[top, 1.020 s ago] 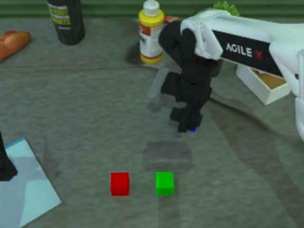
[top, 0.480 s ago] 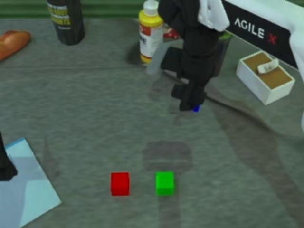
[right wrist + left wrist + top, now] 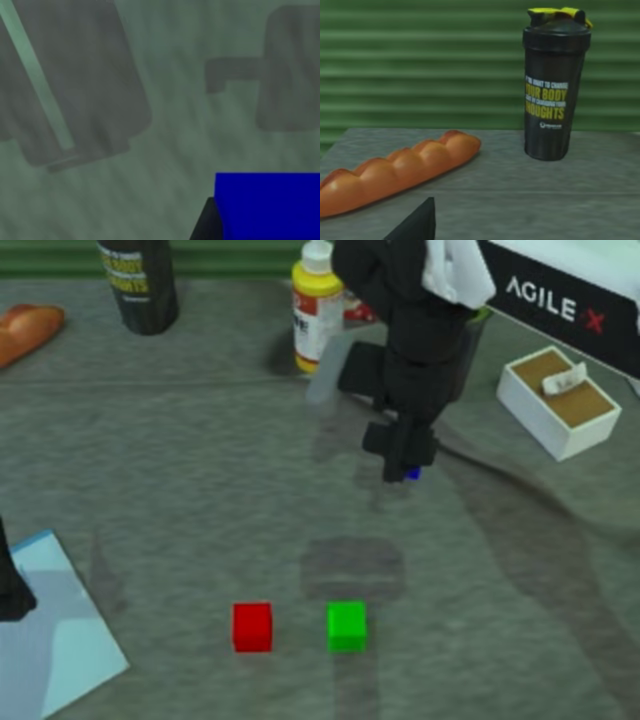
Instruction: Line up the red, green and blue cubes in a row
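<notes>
The red cube [image 3: 252, 626] and the green cube [image 3: 347, 626] sit side by side near the table's front, a small gap between them. My right gripper [image 3: 405, 465] hangs over the middle of the table behind them, shut on the blue cube [image 3: 412, 472]. Only a sliver of that cube shows under the fingers from above. In the right wrist view the blue cube [image 3: 267, 205] fills the corner beside one dark finger [image 3: 207, 222], clear of the cloth below. My left gripper [image 3: 8, 590] is parked at the left edge, open, with one fingertip [image 3: 417, 225] showing.
At the back stand a yellow bottle [image 3: 318, 315] and a black shaker [image 3: 138, 280]. A bread loaf [image 3: 25, 330] lies at the back left. A white box with a brown top [image 3: 558, 400] is at the right, and a light blue sheet [image 3: 55, 640] at the front left.
My right gripper has risen with the blue cube and shifted toward the back of the table, uncovering the white box. The red and green cubes and the left arm have not moved.
</notes>
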`<state>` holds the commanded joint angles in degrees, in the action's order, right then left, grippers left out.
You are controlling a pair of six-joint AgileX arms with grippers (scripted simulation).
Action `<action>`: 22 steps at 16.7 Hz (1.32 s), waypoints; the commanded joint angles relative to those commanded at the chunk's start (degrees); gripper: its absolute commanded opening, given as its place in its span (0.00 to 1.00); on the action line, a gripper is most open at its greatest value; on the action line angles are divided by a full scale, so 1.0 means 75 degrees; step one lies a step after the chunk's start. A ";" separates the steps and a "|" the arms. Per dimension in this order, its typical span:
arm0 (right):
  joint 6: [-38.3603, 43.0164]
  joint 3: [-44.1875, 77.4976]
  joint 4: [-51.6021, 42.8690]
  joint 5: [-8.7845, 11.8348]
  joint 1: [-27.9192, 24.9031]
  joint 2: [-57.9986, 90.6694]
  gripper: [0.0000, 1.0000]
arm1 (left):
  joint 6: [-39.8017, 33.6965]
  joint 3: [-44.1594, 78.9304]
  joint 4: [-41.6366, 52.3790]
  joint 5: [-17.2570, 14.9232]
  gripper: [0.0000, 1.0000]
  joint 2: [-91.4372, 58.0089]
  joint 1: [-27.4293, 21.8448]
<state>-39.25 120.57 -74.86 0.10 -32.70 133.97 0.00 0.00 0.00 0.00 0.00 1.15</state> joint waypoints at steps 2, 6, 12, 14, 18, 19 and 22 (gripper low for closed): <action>-0.0171 -0.0843 0.0251 0.0005 -0.0165 -0.0620 0.00 | 0.0000 0.0000 0.0000 0.0000 1.00 0.0000 0.0000; -0.0586 -0.3124 0.0792 0.0026 -0.0564 -0.2036 0.00 | 0.0000 0.0000 0.0000 0.0000 1.00 0.0000 0.0000; -0.1149 -0.5694 0.1525 0.0056 -0.1105 -0.3885 0.00 | 0.0000 0.0000 0.0000 0.0000 1.00 0.0000 0.0000; -0.1225 -0.5928 0.1621 0.0058 -0.1177 -0.4117 0.00 | 0.0000 0.0000 0.0000 0.0000 1.00 0.0000 0.0000; -0.1205 -0.5922 0.1602 0.0060 -0.1140 -0.4096 0.00 | 0.0000 0.0000 0.0000 0.0000 1.00 0.0000 0.0000; -0.1212 -0.5942 0.1628 0.0060 -0.1146 -0.4089 0.00 | 0.0000 0.0000 0.0000 0.0000 1.00 0.0000 0.0000; -0.1223 -0.6310 0.2179 0.0051 -0.1171 -0.3921 0.00 | 0.0000 0.0000 0.0000 0.0000 1.00 0.0000 0.0000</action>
<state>-48.42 73.25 -58.52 0.49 -41.48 104.57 0.00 0.00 0.00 0.00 0.00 1.15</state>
